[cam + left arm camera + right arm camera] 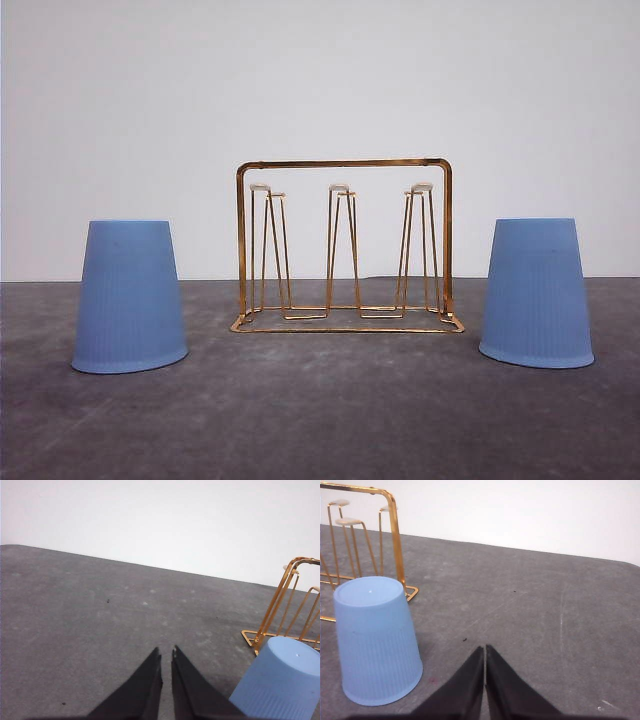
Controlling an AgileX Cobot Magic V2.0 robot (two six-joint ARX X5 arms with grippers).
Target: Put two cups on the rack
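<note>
- Left of the rack, one blue cup is stood upside down; the left gripper is seen nearly clenched, empty.
- Right of the rack, the second cup is stood likewise; the right gripper is clenched, empty.
- Jaws should be opened wide before either cup is approached.

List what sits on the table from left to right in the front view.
Left cup, upside down → rack, its prongs bare → right cup, also upside down.
</note>
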